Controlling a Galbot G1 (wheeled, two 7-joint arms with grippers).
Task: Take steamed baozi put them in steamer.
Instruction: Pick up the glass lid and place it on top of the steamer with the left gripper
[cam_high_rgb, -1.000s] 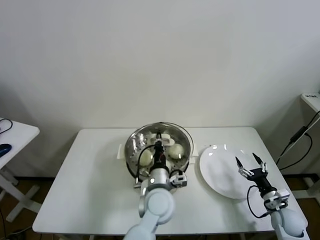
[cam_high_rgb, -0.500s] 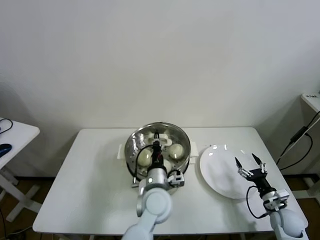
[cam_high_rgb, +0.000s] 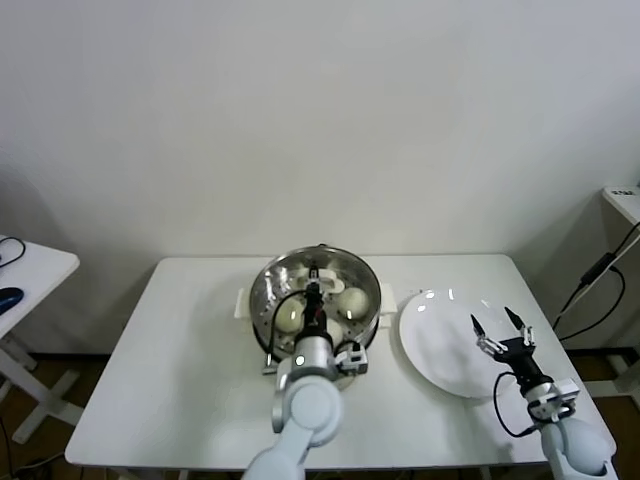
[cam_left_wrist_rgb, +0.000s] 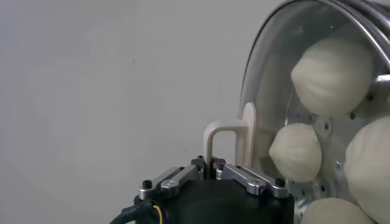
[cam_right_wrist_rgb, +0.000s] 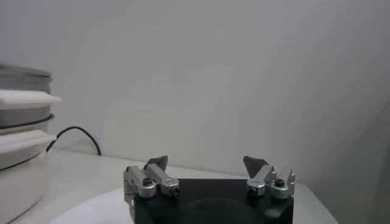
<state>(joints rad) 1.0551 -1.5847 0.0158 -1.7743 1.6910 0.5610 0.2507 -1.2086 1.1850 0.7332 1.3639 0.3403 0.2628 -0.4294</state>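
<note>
The left hand (cam_high_rgb: 313, 293) is gripping the white handle (cam_left_wrist_rgb: 228, 140) of the round glass lid (cam_left_wrist_rgb: 274, 79), fingers clamped together on it, and is holding the lid over the steamer (cam_high_rgb: 262, 290) at the middle of the white bench (cam_high_rgb: 180, 350). In the left wrist view the lid is lying about level, and the steamed baozi (cam_left_wrist_rgb: 332, 73) are showing through the glass on the perforated tray (cam_left_wrist_rgb: 332, 128), four of them, close together; whether the lid is touching the rim cannot be told. In the head view two buns are showing in the pot on either side of the arm. The white plate (cam_high_rgb: 440, 345) just beside the steamer is carrying no buns. The right hand (cam_high_rgb: 503, 330) is hanging over the near edge of that plate with its fingers (cam_right_wrist_rgb: 157, 173) spread wide apart, gripping nothing. Judgement: the loading step looks done, with all the buns in the steamer, and the step in hand is the covering. The next move is calling for the lid to be released once it is seated on the rim.
</note>
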